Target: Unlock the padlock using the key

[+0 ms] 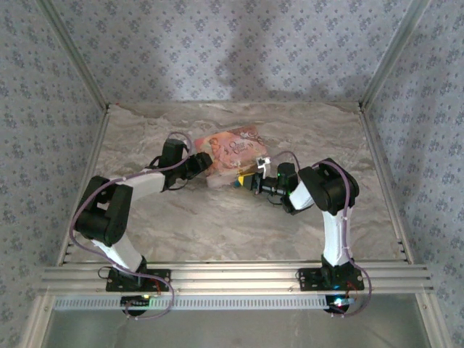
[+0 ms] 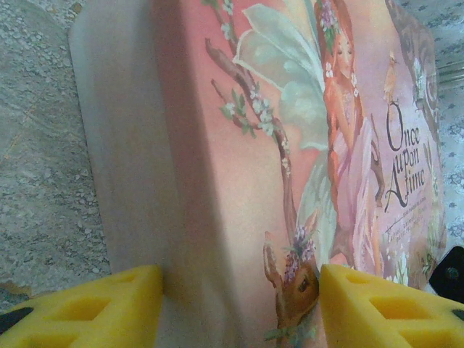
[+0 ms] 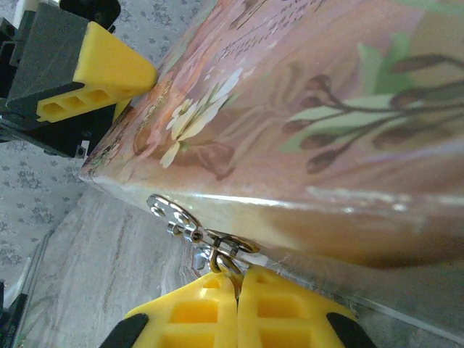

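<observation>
Small metal piece (image 3: 212,245) partly hidden by right gripper (image 3: 236,284).

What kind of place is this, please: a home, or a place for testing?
Probably a robot test booth, not a home: aluminium frame rails, wallpaper-patterned walls closing three sides, and a left arm and right arm bolted at a marble-look table's edge.
</observation>
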{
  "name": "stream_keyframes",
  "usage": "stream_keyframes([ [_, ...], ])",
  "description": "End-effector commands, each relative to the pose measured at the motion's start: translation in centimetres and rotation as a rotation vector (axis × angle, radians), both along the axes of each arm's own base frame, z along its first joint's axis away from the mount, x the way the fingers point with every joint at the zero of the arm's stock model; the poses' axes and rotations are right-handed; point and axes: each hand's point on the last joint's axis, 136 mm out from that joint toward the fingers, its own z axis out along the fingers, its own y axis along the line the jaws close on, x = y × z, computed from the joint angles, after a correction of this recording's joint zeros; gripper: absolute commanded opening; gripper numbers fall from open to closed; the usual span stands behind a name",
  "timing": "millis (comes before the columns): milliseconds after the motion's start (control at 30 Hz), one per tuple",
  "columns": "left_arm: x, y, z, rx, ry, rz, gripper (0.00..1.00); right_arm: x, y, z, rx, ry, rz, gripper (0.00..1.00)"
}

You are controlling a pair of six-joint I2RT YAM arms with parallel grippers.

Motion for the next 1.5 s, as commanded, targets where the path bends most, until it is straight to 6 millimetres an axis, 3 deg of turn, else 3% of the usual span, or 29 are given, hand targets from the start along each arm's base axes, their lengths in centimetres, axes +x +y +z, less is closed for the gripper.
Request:
stream_keyframes([
  [0,-2.0,0.2,-2.0,0.036,0.076,-0.013,0.58,-0.4,0.3,0.6,0.014,0.004,0.020,0.02],
  [700,-2.5,0.0,-2.2,0.042,0.070,-0.026,0.58,2.0,-2.7,3.4,0.127,0.039,-0.164,0.00],
  [1000,-3.8,-0.5,-2.4,0.040,0.080,-0.033,0.59,2.6,-3.5,3.7,0.154,0.075,-0.220,0.00],
  [1467,-4.1,-0.5,-2.7,0.042,0.086,-0.034,0.61,3.8,-4.6,3.5,0.176,0.132,-0.271,0.00],
])
